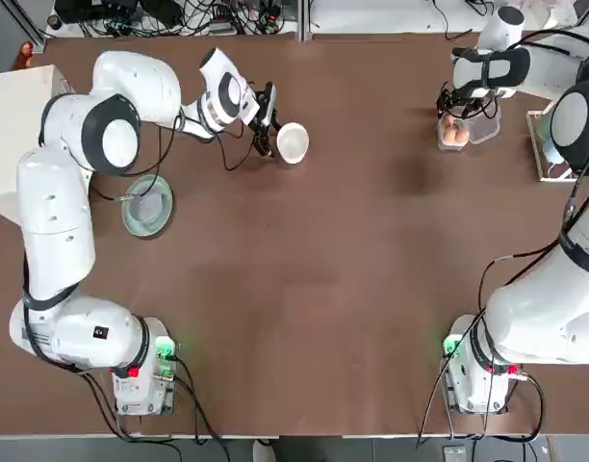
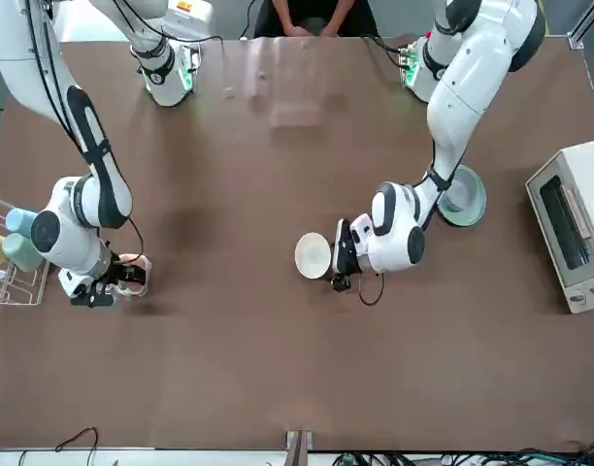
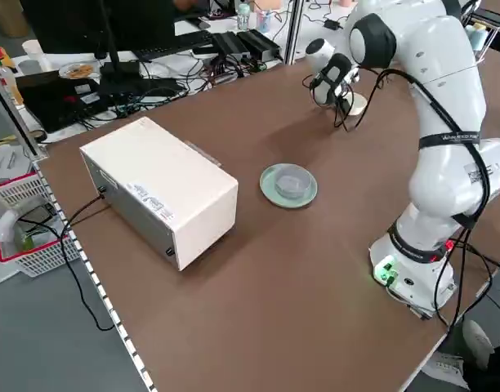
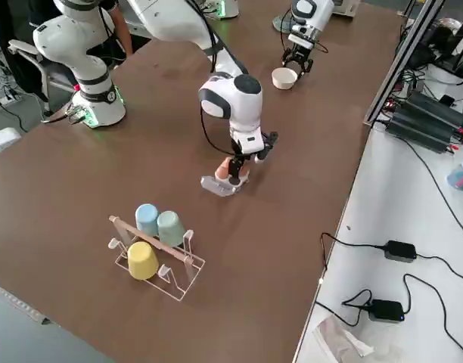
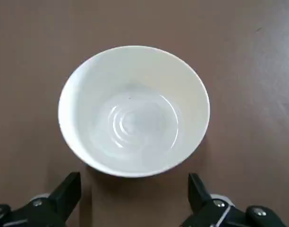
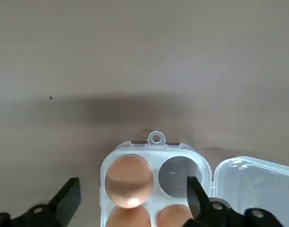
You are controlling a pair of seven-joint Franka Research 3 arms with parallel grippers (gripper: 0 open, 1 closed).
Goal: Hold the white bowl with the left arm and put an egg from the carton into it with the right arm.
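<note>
Over the open egg carton (image 6: 155,165), the right gripper (image 6: 134,189) hovers with its fingers spread.

The clear plastic carton has round cups: three hold smooth orange-brown eggs (image 6: 129,181), one is vacant; its hinged lid (image 6: 258,184) lies open alongside. Well apart, toward the left arm, the deep, glossy white bowl (image 5: 134,113) sits upright on the brown table (image 1: 304,337), just ahead of the left gripper's (image 5: 135,198) open fingers. Small print, unreadable here, marks the boxy white appliance (image 3: 160,188).

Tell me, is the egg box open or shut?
Open: the clear lid is folded out beside the egg box, and you can see eggs inside.
</note>
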